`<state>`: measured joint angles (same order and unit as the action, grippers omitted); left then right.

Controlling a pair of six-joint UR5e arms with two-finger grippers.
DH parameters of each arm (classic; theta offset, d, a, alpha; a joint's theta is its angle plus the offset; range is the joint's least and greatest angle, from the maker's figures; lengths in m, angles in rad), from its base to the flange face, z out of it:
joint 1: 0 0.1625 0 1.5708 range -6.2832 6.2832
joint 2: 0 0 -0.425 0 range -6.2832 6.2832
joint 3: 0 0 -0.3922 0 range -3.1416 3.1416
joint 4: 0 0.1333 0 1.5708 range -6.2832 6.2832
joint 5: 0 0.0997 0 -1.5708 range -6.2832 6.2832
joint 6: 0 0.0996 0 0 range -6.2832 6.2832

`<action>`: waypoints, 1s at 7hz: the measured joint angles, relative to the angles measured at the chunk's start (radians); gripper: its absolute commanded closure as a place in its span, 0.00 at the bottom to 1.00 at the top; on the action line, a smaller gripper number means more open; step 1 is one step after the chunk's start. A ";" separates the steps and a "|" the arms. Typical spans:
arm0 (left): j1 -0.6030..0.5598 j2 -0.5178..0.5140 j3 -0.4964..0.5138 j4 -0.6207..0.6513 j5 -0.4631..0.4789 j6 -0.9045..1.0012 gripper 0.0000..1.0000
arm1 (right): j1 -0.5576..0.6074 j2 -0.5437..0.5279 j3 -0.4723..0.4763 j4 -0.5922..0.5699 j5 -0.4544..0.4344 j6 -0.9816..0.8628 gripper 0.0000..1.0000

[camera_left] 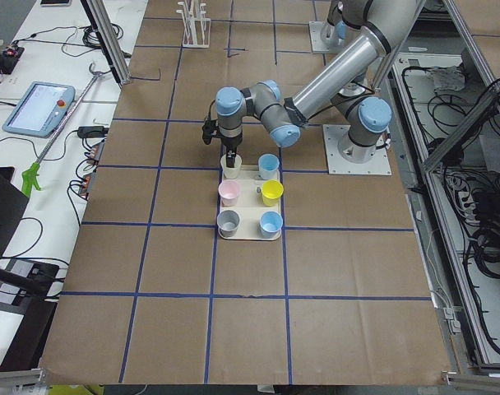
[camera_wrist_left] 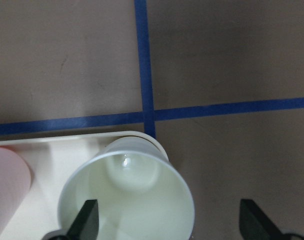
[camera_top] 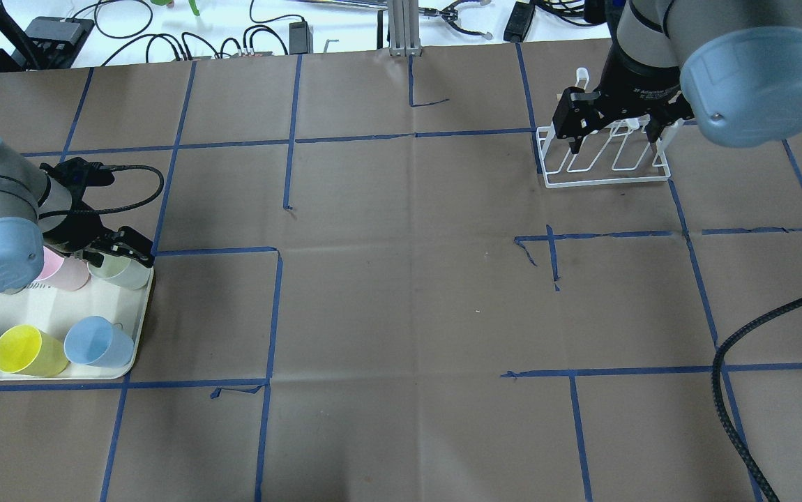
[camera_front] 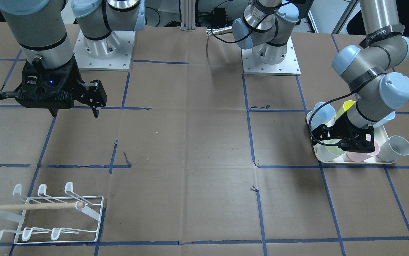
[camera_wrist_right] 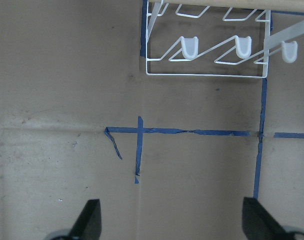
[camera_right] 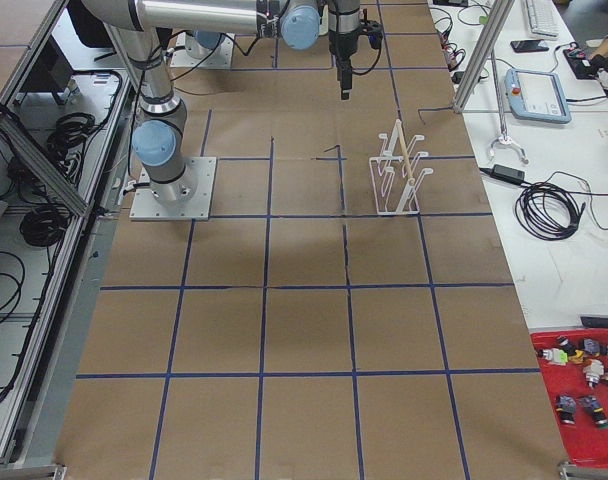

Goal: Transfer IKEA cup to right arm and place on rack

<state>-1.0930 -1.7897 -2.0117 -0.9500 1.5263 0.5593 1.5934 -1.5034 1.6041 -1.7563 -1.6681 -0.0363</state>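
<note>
Several IKEA cups stand upright on a cream tray [camera_top: 52, 307] at the table's left end. My left gripper [camera_wrist_left: 169, 217] is open and low over the pale green cup [camera_wrist_left: 127, 190], at the tray's far corner. One finger [camera_wrist_left: 87, 217] looks to be inside the cup's mouth and the other outside its wall. The same cup [camera_top: 122, 272] sits beside a pink cup [camera_top: 63, 273]. My right gripper [camera_top: 614, 139] hangs open and empty, high above the table, near the white wire rack [camera_top: 603, 167]. The rack [camera_wrist_right: 207, 55] holds nothing.
Yellow [camera_top: 28, 351] and blue cups [camera_top: 97, 343] fill the tray's near row. A grey-white cup [camera_front: 396, 147] stands at the tray's end. Blue tape lines cross the brown paper table. Cables and boxes lie beyond the far edge.
</note>
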 measured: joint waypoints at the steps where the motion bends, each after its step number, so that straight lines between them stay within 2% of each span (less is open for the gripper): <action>1: 0.000 0.004 0.001 0.000 0.002 0.003 0.80 | -0.002 0.000 0.000 0.000 0.000 -0.002 0.00; 2: 0.000 0.006 0.004 0.000 0.006 0.004 0.97 | -0.002 0.000 0.000 0.001 0.001 -0.003 0.00; 3: 0.000 0.007 0.008 0.000 0.010 0.004 1.00 | -0.003 0.001 0.000 0.001 0.001 -0.003 0.00; 7: 0.002 0.017 0.023 -0.001 0.006 0.002 1.00 | -0.003 0.000 0.000 0.001 0.001 0.000 0.00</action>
<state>-1.0912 -1.7723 -1.9884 -0.9509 1.5325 0.5612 1.5906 -1.5035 1.6045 -1.7550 -1.6668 -0.0361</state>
